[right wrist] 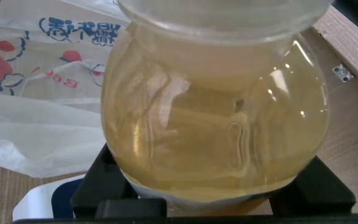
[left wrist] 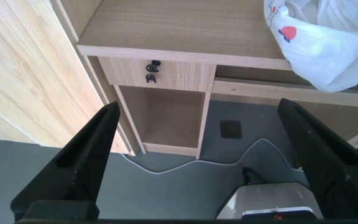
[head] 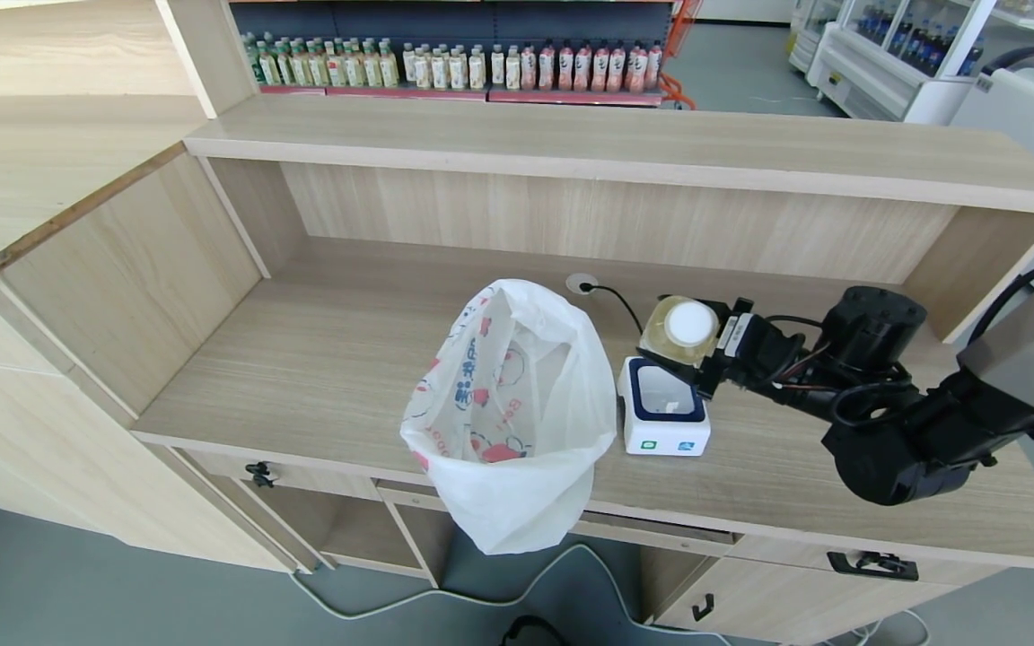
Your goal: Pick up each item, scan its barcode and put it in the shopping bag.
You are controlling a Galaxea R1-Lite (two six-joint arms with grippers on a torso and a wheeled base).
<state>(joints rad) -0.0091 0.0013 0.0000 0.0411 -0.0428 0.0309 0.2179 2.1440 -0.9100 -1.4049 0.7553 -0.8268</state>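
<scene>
Behind the wooden checkout counter (head: 319, 359) run shelves of drinks (head: 454, 67). Off to my left, my left gripper (left wrist: 199, 109) hangs below the counter's edge, jaws spread wide on nothing. Next, the white shopping bag (head: 508, 395) stands open mid-counter; what it holds I cannot tell. Just beside it sits the barcode scanner (head: 665, 408), and right above that my right gripper (head: 716, 348) pinches a bottle of pale yellow drink (head: 680, 327). I judge scanning is in hand; bagging this bottle remains

One bottle (head: 680, 329), one scanner (head: 665, 408), one shopping bag (head: 517, 404), perhaps thirty shelf drinks (head: 454, 67).
</scene>
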